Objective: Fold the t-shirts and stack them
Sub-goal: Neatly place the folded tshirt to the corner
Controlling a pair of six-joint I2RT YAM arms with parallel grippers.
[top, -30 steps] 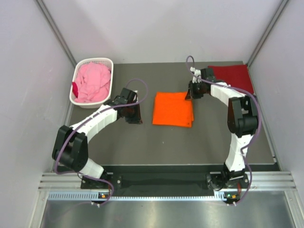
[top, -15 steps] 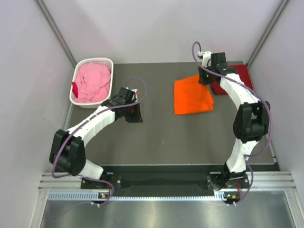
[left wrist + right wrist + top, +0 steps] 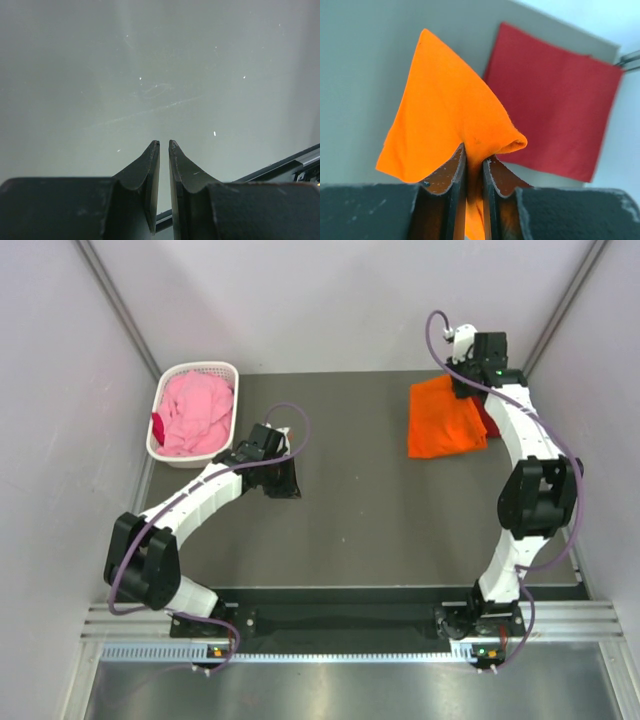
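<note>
The folded bright orange t-shirt (image 3: 445,418) hangs from my right gripper (image 3: 468,386) at the back right. In the right wrist view the gripper (image 3: 475,152) is shut on a pinched fold of the orange cloth (image 3: 445,100). The dark red t-shirt (image 3: 555,95) lies flat on the table just behind and to the right; from above only a sliver of it (image 3: 490,424) shows past the orange one. A pink t-shirt (image 3: 195,412) is bunched in the basket. My left gripper (image 3: 285,478) sits low over bare table, its jaws (image 3: 164,144) nearly touching with nothing between them.
The white lattice basket (image 3: 200,368) stands at the back left against the left wall. Side walls close in the grey table (image 3: 350,520) on both sides, and a metal rail runs along its near edge (image 3: 350,615).
My right gripper has carried the orange t-shirt from the middle of the table to the back right, over the dark red t-shirt. The left arm has not moved.
</note>
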